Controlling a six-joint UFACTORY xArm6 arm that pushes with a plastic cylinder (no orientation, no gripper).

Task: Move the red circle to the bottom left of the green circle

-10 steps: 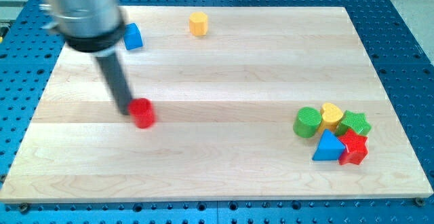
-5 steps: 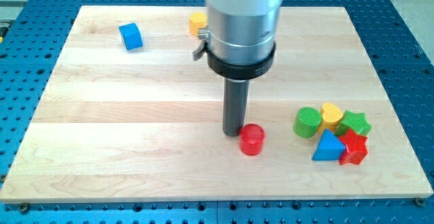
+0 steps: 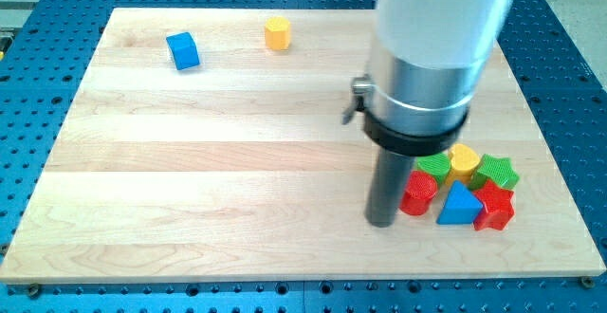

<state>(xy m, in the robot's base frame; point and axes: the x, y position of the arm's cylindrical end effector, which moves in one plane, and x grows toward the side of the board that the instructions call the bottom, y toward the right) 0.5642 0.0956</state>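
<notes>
placement looks about finished: the red circle [image 3: 418, 193] sits at the lower left of the green circle [image 3: 434, 165], touching it or very nearly so. my tip [image 3: 381, 222] rests on the bench [image 3: 218, 199] just left of the red circle, a little toward the view's bottom; i cannot tell if it touches the block. the tool is a plain rod with nothing to open or close, so it clamps nothing. the next move, as i judge it, calls for backing off leftward without dragging the red circle or nudging the cluster: yellow heart [image 3: 464, 160], green star [image 3: 497, 172], blue triangle [image 3: 459, 205], red star [image 3: 495, 206]. the arm stands upright, its wide housing hiding part of the green circle.
</notes>
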